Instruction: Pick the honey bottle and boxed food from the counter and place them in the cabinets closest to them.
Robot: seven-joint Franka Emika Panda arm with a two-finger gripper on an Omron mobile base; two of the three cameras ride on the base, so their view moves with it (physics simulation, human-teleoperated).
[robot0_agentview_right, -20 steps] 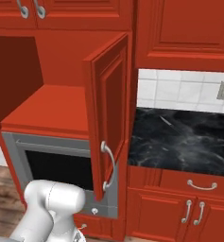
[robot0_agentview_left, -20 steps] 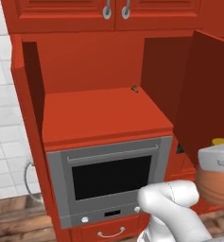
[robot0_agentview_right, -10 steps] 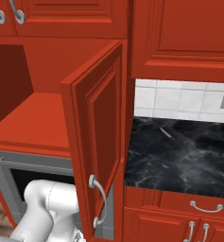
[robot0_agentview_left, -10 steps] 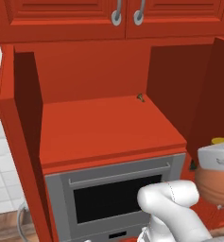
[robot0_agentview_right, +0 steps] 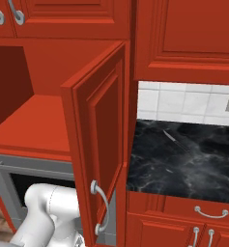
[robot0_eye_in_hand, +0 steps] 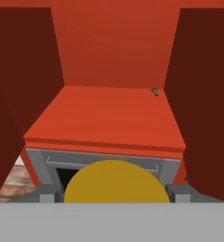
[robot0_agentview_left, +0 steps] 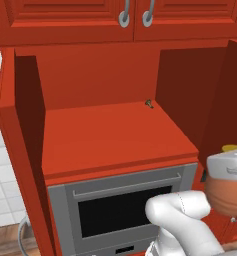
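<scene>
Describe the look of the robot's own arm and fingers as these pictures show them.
The arm is glossy white with smooth, rounded, tube-like segments; a thin dashed seam curves across one of its links. No cables show on it. From the right base view it reads as a bulbous white elbow. In the hand view, the fingers appear as small grey, blocky tips.

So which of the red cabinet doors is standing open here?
The tall door just left of the black counter, swung out edge-on above the oven, baring a red shelf. The handled doors above it and the door over the counter are shut.
</scene>
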